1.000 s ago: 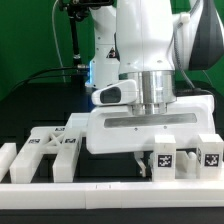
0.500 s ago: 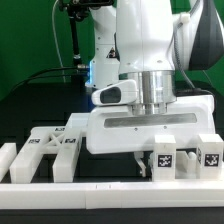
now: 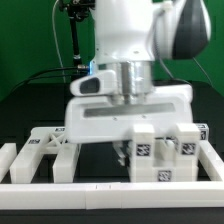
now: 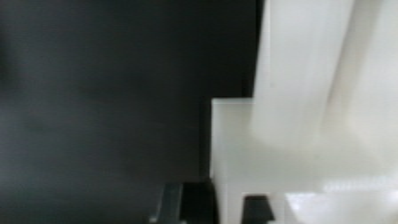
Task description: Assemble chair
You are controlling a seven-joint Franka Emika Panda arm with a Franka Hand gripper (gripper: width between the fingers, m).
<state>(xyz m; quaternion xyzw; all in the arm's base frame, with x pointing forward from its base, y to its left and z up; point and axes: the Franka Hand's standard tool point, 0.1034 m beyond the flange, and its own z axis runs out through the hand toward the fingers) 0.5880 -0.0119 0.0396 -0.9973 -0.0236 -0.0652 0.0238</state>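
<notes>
The Panda arm (image 3: 125, 35) stands over the middle of the black counter (image 3: 35, 100), its broad white hand low above the parts. The end effector (image 3: 122, 154) hangs just below that hand with its dark fingers drawn together; whether they pinch anything cannot be told. Just to the exterior view's right of the fingers stands the chunky white chair assembly (image 3: 160, 155), made of upright blocks with black-and-white square tags on their front faces. A further tagged block (image 3: 187, 146) sits behind it. At the exterior view's left lies a lower chair part (image 3: 45, 150) of joined white bars, also tagged, well apart from the fingers. A long plain border rail (image 3: 100, 186) runs across the front. In the wrist view a stepped white chair slab (image 4: 294, 110) fills one side beside bare dark counter, with the dark fingertips (image 4: 183, 205) close to its edge
</notes>
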